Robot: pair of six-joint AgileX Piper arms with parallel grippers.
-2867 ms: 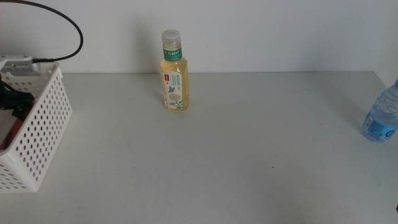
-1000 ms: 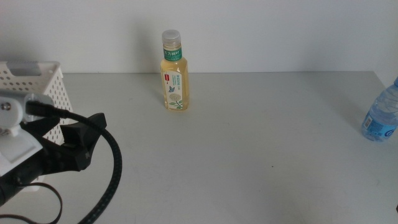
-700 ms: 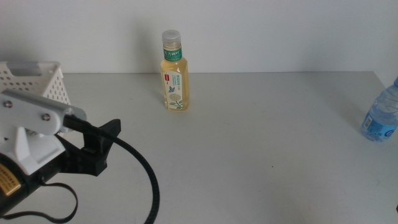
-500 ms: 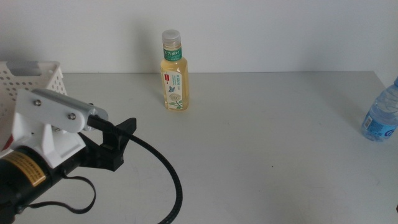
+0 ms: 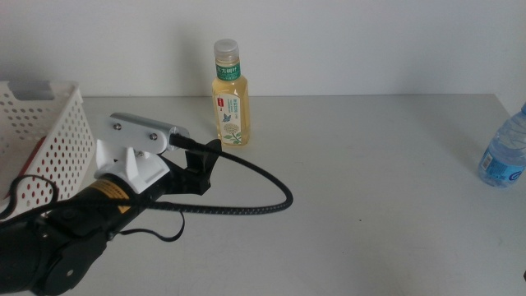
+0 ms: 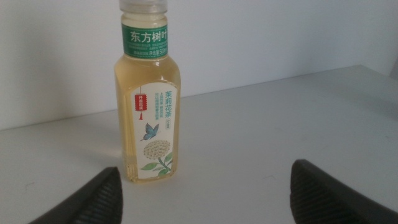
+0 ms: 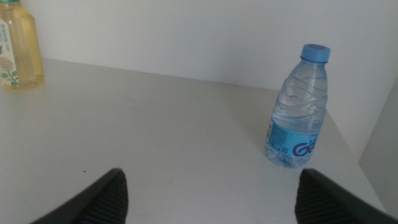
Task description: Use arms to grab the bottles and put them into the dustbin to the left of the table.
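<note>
Pale-yellow bottle [image 5: 229, 94] stands upright on the desk [image 5: 370, 181] just ahead of the left gripper [image 5: 204, 158], whose jaws are spread and empty. The water bottle [image 7: 297, 115], near the released right gripper [image 7: 208, 193], also awaits the dustbin [image 5: 49, 136].

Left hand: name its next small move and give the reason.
Probably ease the left hand forward until its open jaws flank the yellow tea bottle. The bottle stands upright on the table, just ahead and nearer one jaw, not yet between them. The right hand waits near the water bottle.
</note>
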